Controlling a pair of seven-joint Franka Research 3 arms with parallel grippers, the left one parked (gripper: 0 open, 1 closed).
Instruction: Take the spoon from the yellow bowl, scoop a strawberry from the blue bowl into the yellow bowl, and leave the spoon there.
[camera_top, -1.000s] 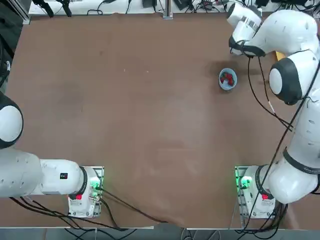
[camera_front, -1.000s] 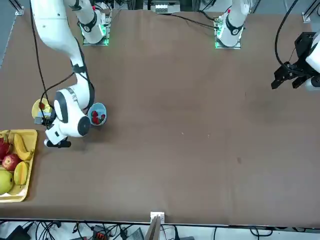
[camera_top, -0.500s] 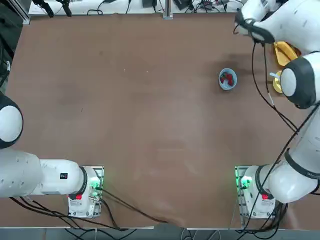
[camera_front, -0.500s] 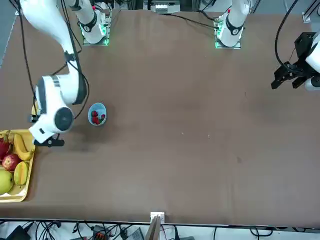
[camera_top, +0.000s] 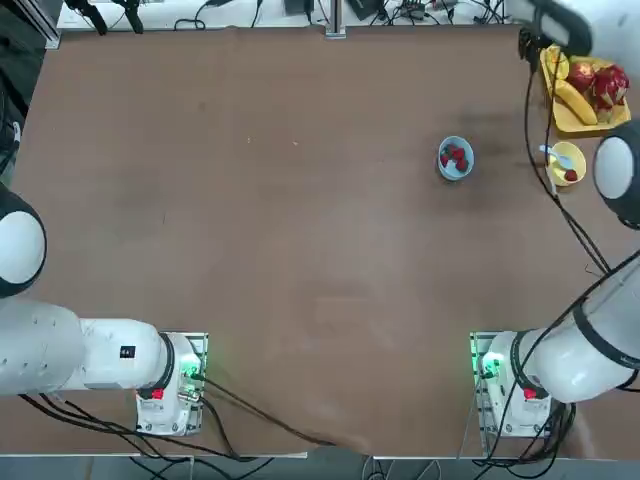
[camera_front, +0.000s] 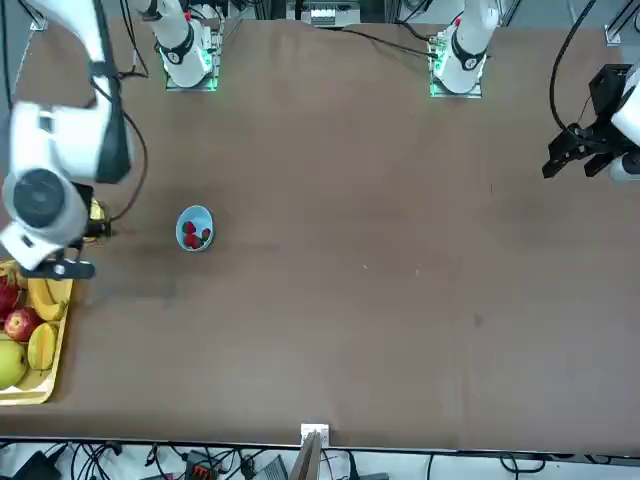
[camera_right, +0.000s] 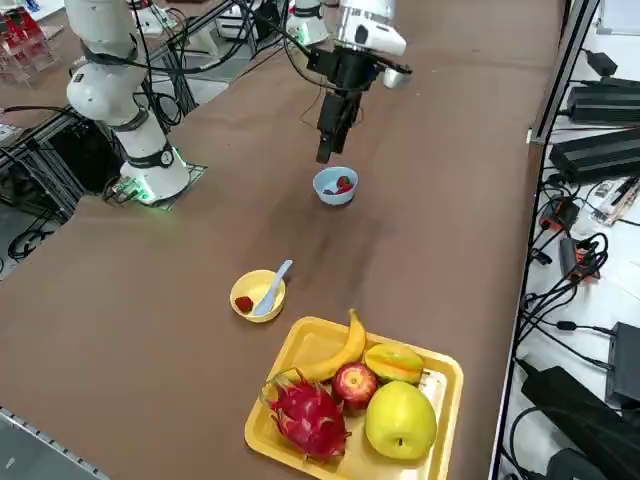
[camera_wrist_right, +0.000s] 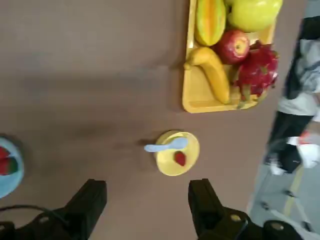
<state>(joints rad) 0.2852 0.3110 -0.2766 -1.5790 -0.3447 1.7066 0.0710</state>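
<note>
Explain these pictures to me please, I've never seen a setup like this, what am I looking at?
It's a robot arm working over a brown table, photographed from four places: straight overhead, across the table facing the robot, raised at its right side, and on the arm's own wrist.

On the table, a yellow bowl holds a spoon and a strawberry. A light-blue bowl holds more strawberries. A yellow tray carries a banana, an apple, a dragon fruit and other fruit.

The right claw hangs above the table, its two fingers spread apart, with nothing held between them.
</note>
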